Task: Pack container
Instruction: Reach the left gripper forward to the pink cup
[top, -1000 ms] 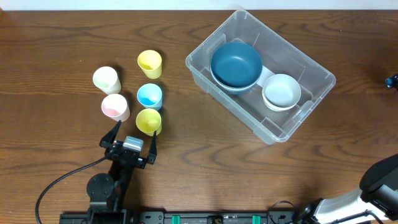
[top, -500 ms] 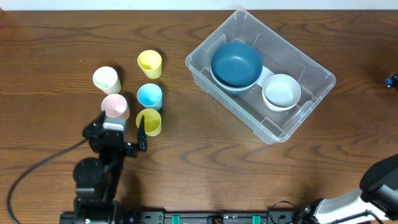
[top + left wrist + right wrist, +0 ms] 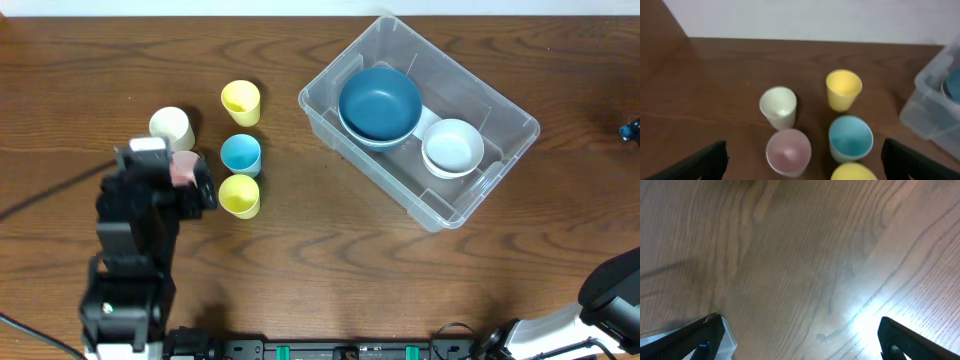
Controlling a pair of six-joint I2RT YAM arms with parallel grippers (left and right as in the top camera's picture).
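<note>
The clear container point(image 3: 500, 120) lies at an angle at the back right, holding a dark blue bowl point(image 3: 380, 102) and a white bowl point(image 3: 452, 147). Several cups stand on the left: cream point(image 3: 170, 127), yellow point(image 3: 240, 102), blue point(image 3: 240, 154), a second yellow point(image 3: 240, 196) and pink point(image 3: 184, 168), which is half covered by my left arm. My left gripper point(image 3: 805, 155) hangs open above the pink cup point(image 3: 788, 151), touching nothing. The container's corner point(image 3: 935, 100) shows at the right of that view. Over bare wood, my right gripper point(image 3: 800, 335) is open and empty.
The wooden table point(image 3: 300, 270) runs wide around the cups. In the left wrist view the cream cup point(image 3: 778, 106), yellow cup point(image 3: 843, 89) and blue cup point(image 3: 850, 138) crowd close to the pink one. Part of my right arm point(image 3: 610, 285) shows at the front right corner.
My left arm has swung left and away from the front edge, rising from in front of the near yellow cup to over the pink cup. Cups, bowls and container have not moved.
</note>
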